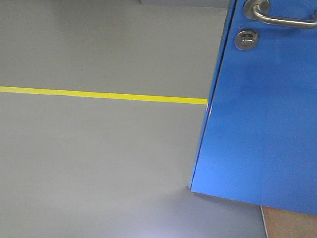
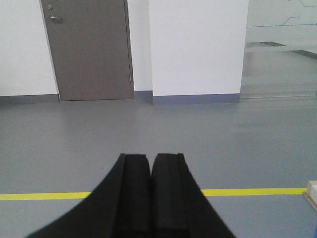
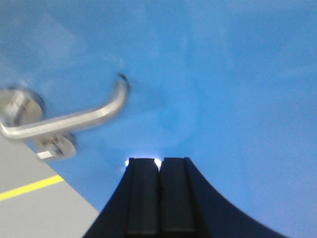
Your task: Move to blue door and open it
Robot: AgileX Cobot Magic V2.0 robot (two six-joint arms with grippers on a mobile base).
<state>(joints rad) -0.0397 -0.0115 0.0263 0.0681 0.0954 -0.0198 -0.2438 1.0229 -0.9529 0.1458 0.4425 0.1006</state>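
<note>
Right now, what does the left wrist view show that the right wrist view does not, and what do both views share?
Only the left wrist view shows a closed grey door, a white wall and the shut left end effector pointing at open floor. Only the right wrist view shows the blue door, its silver handle and the round lock below it, with the shut right end effector close to the panel, right of the handle. Both share grey floor and a yellow line.
</note>
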